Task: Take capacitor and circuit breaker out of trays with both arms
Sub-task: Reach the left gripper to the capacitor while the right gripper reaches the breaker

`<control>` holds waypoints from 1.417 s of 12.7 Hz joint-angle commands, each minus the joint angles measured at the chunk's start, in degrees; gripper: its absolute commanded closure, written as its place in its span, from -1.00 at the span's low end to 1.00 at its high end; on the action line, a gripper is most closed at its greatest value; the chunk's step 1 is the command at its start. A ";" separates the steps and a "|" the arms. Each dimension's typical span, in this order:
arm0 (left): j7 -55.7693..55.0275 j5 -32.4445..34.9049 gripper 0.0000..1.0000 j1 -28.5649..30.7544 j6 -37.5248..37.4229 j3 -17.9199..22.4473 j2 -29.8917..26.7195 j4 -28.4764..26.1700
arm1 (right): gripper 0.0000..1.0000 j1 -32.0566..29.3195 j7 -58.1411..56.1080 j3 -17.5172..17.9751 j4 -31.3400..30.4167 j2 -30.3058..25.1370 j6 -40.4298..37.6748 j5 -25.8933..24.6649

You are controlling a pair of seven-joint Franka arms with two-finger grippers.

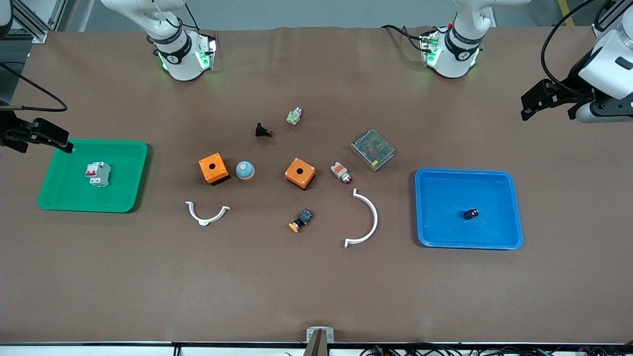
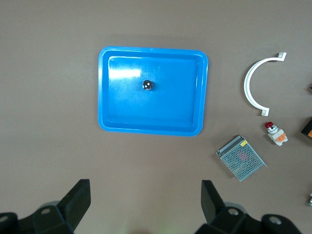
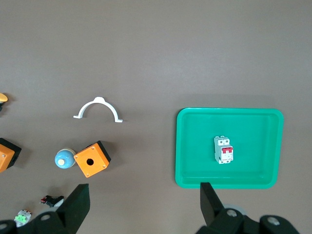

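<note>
The capacitor lies in the blue tray and the circuit breaker in the green tray (neither reached yet), so the left gripper and right gripper, jaws spread, must each descend and grasp.

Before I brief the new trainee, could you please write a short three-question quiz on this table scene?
1. True or false: the circuit breaker lies in the blue tray.
2. Which part lies in the blue tray? A) the capacitor B) an orange box C) a white curved bracket
3. Fill in: both claws are ____ and hold nothing.

Key
1. False: it lies in the green tray.
2. A.
3. Open: the left claw hangs above the table at its arm's end, off the blue tray, and the right claw hangs over the green tray's rim.
</note>
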 commanded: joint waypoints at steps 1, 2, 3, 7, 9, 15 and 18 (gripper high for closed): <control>1.76 0.59 -1.00 0.46 -0.99 -0.30 -0.16 0.69 | -1.00 -2.14 0.40 0.87 -1.75 -0.84 0.30 1.51; 1.76 0.68 -1.00 0.64 -0.99 -0.30 -0.07 0.78 | -1.00 -2.23 0.32 0.87 -2.45 -0.93 0.30 1.52; 2.11 0.68 -1.00 0.73 -0.90 0.05 0.37 0.78 | -1.00 -2.15 0.32 0.87 -2.98 -0.93 0.39 1.52; 2.56 0.67 -1.00 1.61 0.67 0.84 7.82 1.84 | -1.00 -2.23 0.23 0.87 -4.48 -1.01 1.27 1.52; 2.55 0.86 -1.00 3.36 6.19 0.76 11.17 -0.96 | -1.00 -2.23 0.23 0.87 -5.97 -1.19 2.50 1.44; 2.55 0.59 -0.98 5.56 35.97 0.58 18.89 -18.81 | -1.00 -3.46 0.05 1.04 -6.24 2.58 6.80 1.43; 2.46 0.24 -0.71 5.21 44.95 0.23 26.62 -18.64 | -1.00 -3.90 0.05 0.87 -5.97 8.28 8.38 -2.75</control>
